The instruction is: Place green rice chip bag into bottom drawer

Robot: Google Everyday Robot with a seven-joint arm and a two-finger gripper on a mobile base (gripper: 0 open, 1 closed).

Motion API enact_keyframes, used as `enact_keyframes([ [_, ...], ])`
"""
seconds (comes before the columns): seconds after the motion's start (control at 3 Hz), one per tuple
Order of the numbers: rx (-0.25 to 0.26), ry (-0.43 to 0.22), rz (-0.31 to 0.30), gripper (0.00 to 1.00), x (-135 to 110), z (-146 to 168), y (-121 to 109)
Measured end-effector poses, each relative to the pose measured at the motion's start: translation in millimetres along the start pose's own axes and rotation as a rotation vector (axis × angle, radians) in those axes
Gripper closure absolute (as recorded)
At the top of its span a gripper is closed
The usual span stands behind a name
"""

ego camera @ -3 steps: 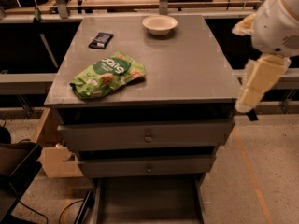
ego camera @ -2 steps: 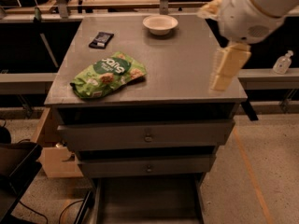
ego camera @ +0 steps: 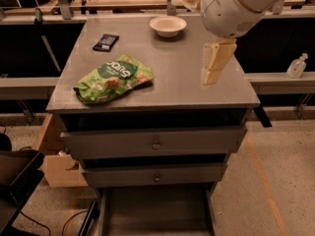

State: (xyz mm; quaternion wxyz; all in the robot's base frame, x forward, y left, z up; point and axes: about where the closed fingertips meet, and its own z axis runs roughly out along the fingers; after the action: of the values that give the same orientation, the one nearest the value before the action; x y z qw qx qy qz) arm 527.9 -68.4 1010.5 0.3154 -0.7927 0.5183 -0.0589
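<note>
Green rice chip bag [ego camera: 114,78]: it is laid flat on the left front part of the table [ego camera: 182,77], near the front edge, with the printed side turned up and the dark-green round logo towards the back.
Bottom drawer [ego camera: 157,208]: it is pulled out at the foot of the cabinet, below the two knobbed drawers, and its flat grey floor is seen from above. The bag is not in it.
Gripper [ego camera: 210,78]: it is hung downwards from the white arm [ego camera: 236,6] over the right part of the table, well apart from the bag. It is open.
Arm: it is entered from the upper right corner, and its rounded white body is held above the back right part of the table.
Black packet [ego camera: 106,42]: a small flat packet is laid at the back left of the table, behind the bag and apart from it.
White bowl [ego camera: 168,25]: it is set upright at the back of the table, near the middle.
Upper drawers [ego camera: 156,144]: two grey fronts, each with one knob in the middle, are seen between the table and the bottom drawer.
Clear bottle [ego camera: 297,66]: it is placed on a ledge at the far right, away from the table.
</note>
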Motion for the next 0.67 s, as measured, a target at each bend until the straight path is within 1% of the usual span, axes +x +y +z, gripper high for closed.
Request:
enact_keyframes([
  [0.33,0.002,0.005,-0.007,0.00,-1.4,-0.1,-0.4],
  [0.67,0.011,0.023,-0.034,0.00,-6.8,-0.4,-1.8],
])
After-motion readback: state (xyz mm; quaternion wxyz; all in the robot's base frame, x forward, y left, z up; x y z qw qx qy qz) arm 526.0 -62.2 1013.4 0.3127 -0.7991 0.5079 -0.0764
